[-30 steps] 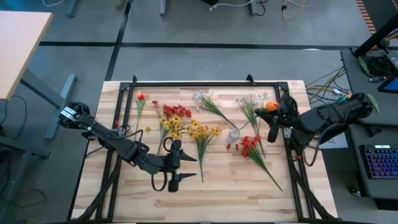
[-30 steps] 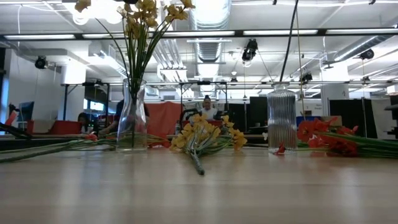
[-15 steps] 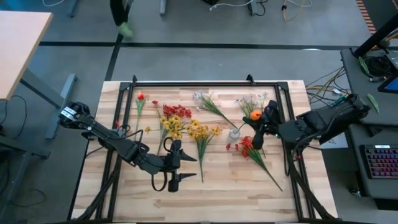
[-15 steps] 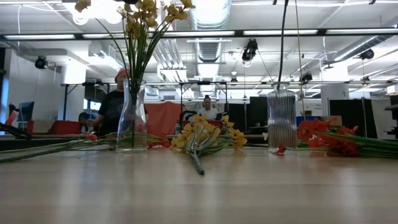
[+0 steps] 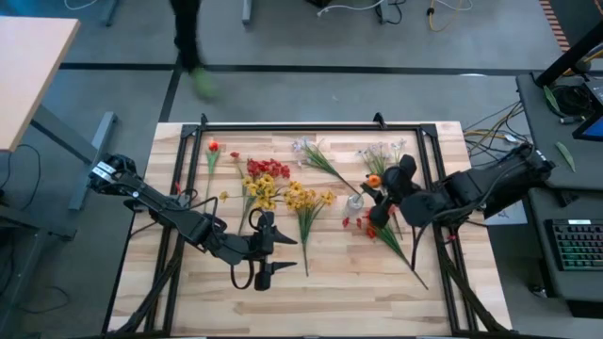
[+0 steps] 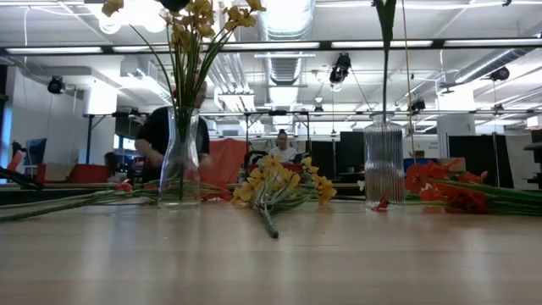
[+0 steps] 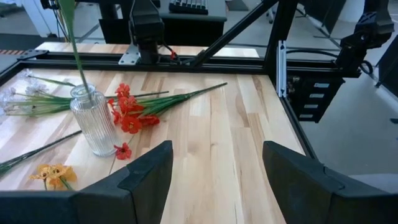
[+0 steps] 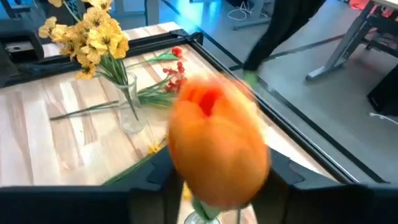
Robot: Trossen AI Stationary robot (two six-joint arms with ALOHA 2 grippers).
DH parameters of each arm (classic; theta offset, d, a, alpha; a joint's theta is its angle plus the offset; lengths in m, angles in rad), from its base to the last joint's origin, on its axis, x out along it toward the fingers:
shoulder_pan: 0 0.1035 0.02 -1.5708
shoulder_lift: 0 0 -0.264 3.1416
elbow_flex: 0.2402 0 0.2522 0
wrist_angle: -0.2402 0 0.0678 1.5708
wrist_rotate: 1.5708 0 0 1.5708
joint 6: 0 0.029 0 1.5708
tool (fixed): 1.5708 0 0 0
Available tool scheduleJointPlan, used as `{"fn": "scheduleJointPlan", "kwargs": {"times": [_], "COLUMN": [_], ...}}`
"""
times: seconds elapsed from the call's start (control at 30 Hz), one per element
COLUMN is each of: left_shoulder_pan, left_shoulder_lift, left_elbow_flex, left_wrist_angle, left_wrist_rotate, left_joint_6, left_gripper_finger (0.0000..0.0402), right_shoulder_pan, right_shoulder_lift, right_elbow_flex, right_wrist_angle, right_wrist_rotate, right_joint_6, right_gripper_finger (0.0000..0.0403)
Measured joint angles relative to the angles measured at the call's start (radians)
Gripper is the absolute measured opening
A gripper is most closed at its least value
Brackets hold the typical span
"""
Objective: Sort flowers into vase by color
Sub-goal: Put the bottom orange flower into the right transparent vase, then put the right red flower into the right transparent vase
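Since the earlier frames the right gripper [image 5: 384,193] has travelled left from the table's right edge, carrying the orange flower [image 5: 374,179] over the ribbed vase [image 5: 355,201]; a person behind the table has walked on.

Its stalk now stands in the vase's mouth, seen low. Right fingers look to be parting; whether they still grip the stalk I cannot tell.

To do well: release only once the stalk is seated, then lift straight up.

Left gripper [image 5: 263,250] waits near-centre, fingers apart, empty. Red flowers [image 5: 379,219] lie beside the vase.

Orange flower [image 5: 374,179] upright in ribbed vase [image 5: 355,201] (others scattered).
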Motion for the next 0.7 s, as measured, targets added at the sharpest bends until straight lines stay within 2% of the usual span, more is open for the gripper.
{"fn": "scheduleJointPlan", "kwargs": {"times": [0.23,0.37,0.7], "left_shoulder_pan": [0.000,0.000,-0.007], "left_shoulder_lift": [0.000,0.000,0.000], "left_elbow_flex": [0.000,0.000,0.061], "left_wrist_angle": [-0.017,-0.050,-0.196], "left_wrist_rotate": [0.000,0.000,0.042], "left_joint_6": [-0.025,-0.060,-0.102], "left_gripper_finger": [0.0233,0.0233,0.0233], "right_shoulder_pan": [0.000,0.000,0.000], "right_shoulder_lift": [0.020,0.019,0.018], "right_elbow_flex": [0.049,0.090,0.201], "right_wrist_angle": [-0.099,-0.176,-0.226], "right_wrist_rotate": [-0.010,-0.058,-0.159], "right_joint_6": [0.088,0.159,0.190], "right_gripper_finger": [0.0217,0.0248,0.0285]}}
